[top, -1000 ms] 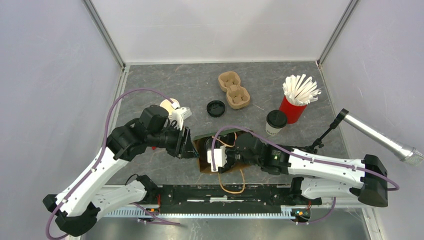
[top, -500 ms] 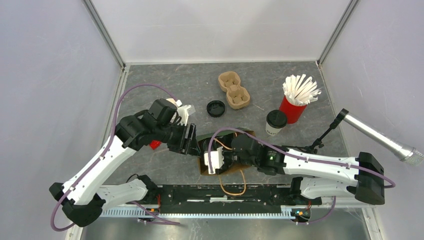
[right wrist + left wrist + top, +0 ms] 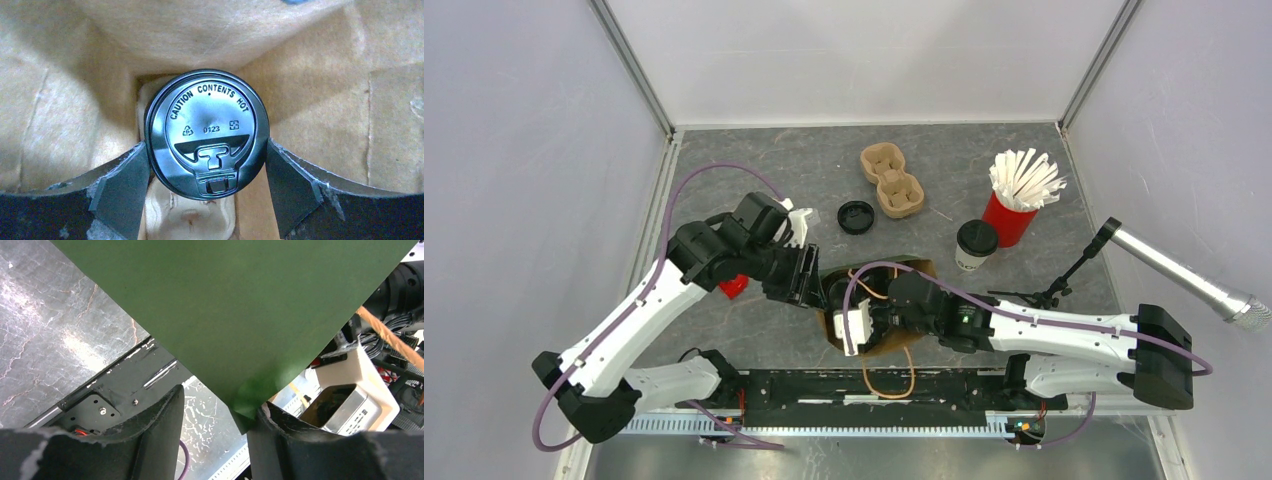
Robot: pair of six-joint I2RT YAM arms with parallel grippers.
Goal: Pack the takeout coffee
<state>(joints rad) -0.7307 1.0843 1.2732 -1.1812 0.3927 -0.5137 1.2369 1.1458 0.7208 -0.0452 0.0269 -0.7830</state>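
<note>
Fingers of the right gripper tight on the takeout coffee — glossy black lid, embossed CAUTION CONTENTS HOT — deep in the brown bag; left gripper parted at its green flap.

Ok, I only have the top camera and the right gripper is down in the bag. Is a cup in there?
Observer: Yes, the right wrist view shows a black lid clasped between the fingers of the right gripper.
Operator: What's beneath it?
Observer: A pale moulded carrier at the bottom of the brown bag.
Operator: Is the left gripper pinching the bag?
Observer: No, its fingers stand apart; the bag's green corner is beside one finger only.
</note>
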